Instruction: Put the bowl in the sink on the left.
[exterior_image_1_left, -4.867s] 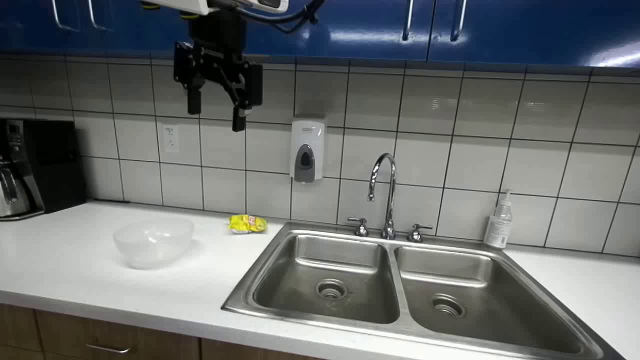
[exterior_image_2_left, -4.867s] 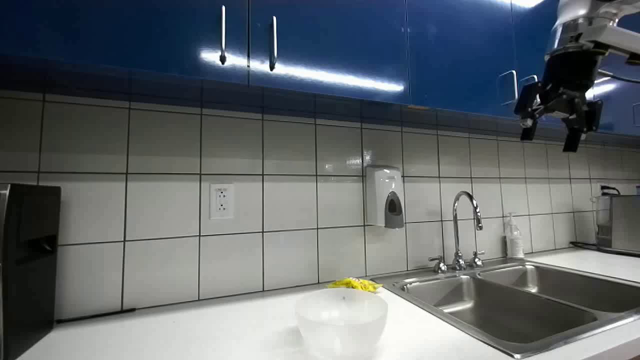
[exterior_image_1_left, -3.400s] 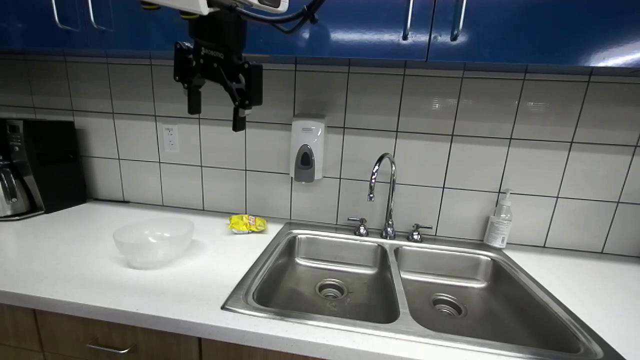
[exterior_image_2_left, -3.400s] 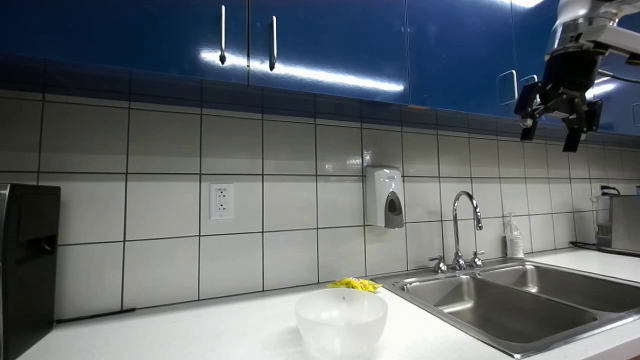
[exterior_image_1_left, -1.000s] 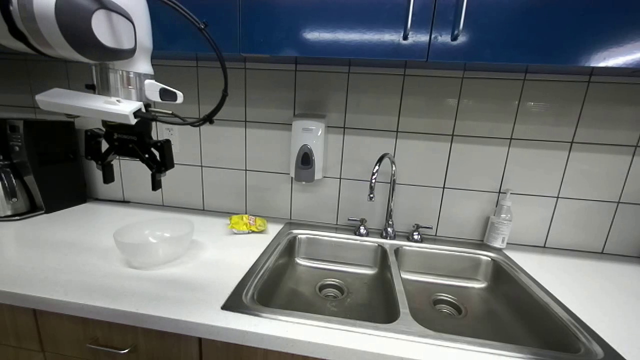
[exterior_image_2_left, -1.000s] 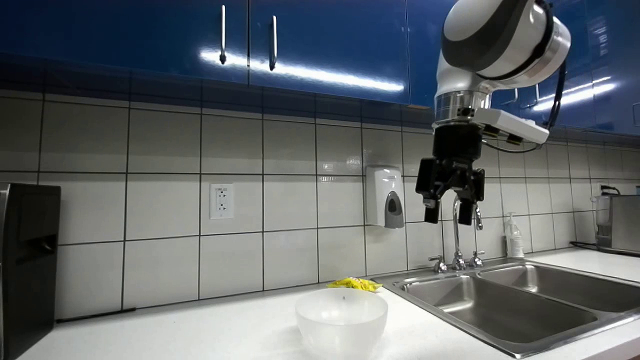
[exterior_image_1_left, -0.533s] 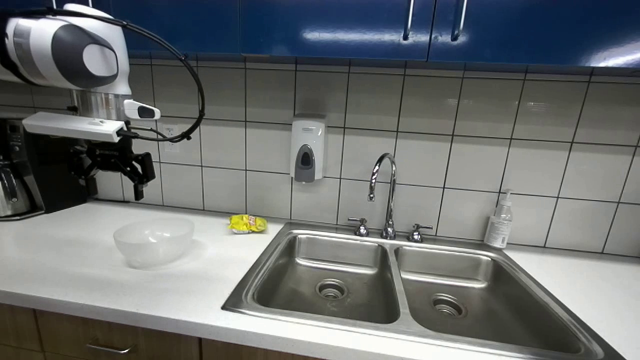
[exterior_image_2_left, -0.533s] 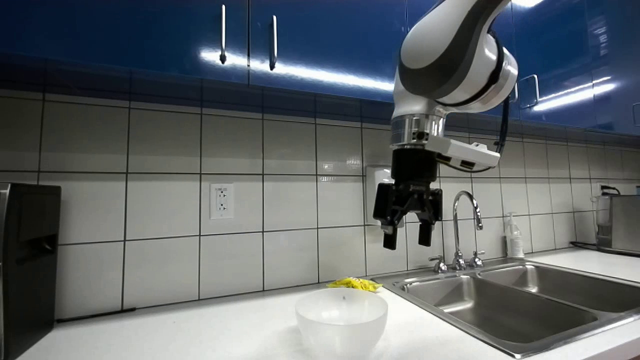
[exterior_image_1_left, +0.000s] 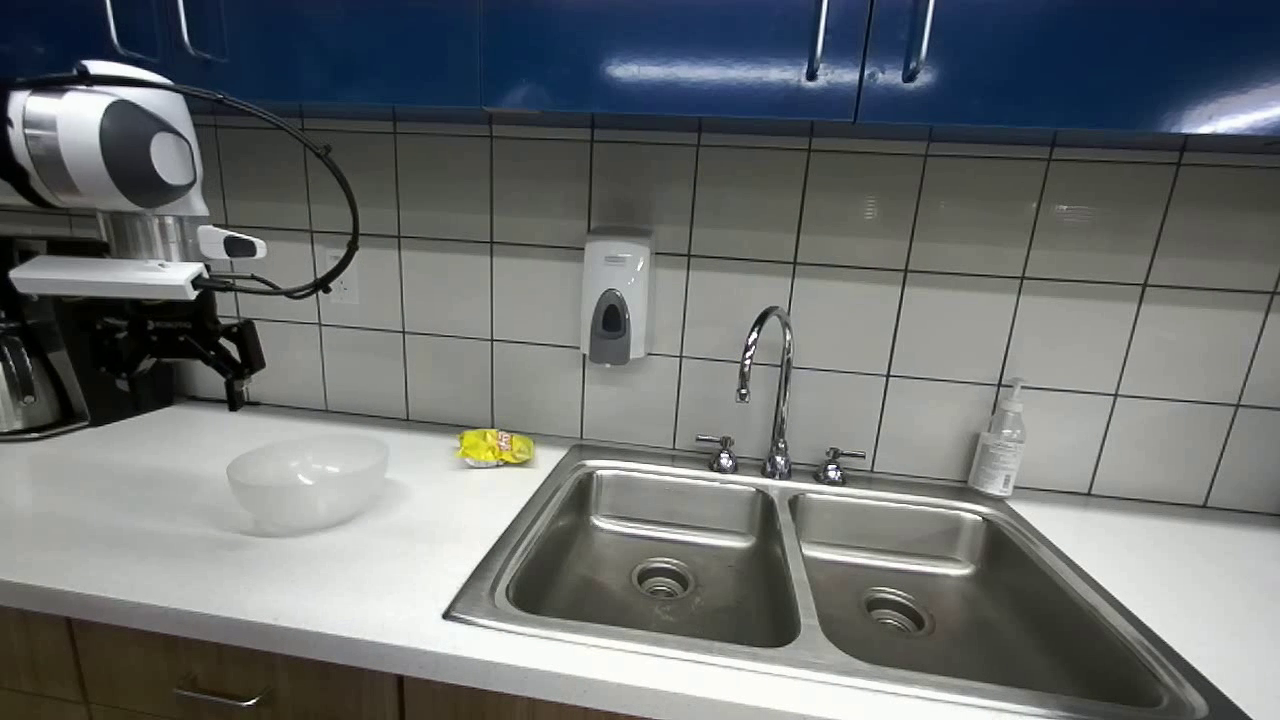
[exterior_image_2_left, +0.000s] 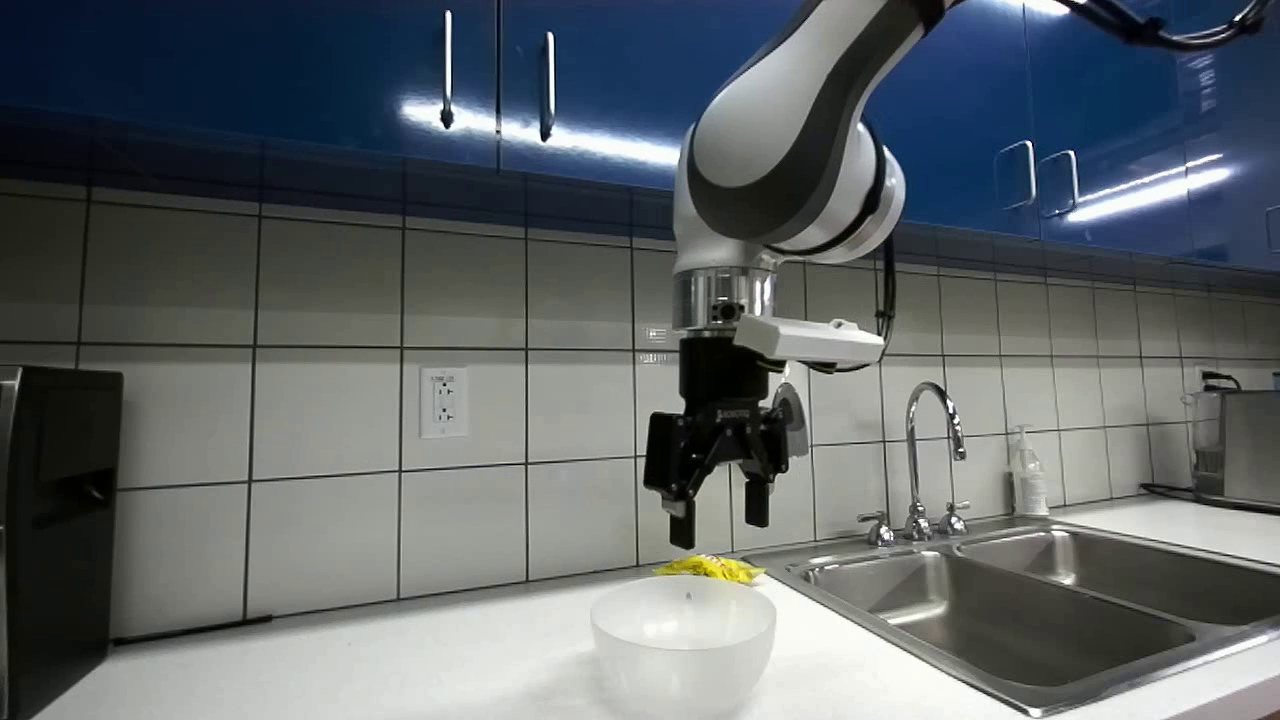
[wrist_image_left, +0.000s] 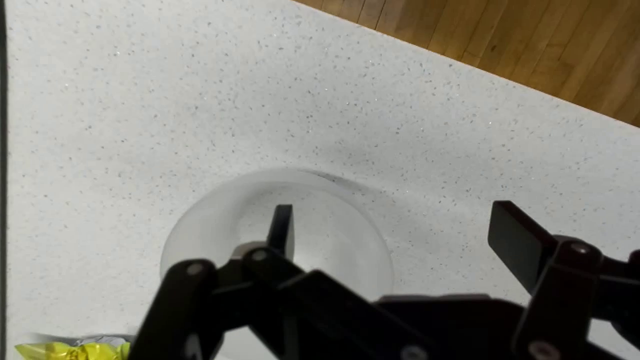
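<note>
1. whitish translucent bowl (exterior_image_2_left: 684, 650): upright on speckled white countertop (wrist_image_left: 125, 100), apart from the stainless-steel left sink basin (exterior_image_1_left: 600, 575).
2. robotiq gripper (exterior_image_2_left: 720, 520): jaws spread wide, pointing down, held higher than the bowl. wrist view: one jaw overlaps the bowl, the other lies past its rim, over countertop.
3. yellow crinkled packet (exterior_image_1_left: 495, 447): on countertop near the tiled wall (exterior_image_1_left: 540, 390), between bowl and basin in an exterior view.

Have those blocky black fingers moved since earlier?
Yes: in an exterior view, the fingers moved from upper right of the curved chrome faucet to its left.
</note>
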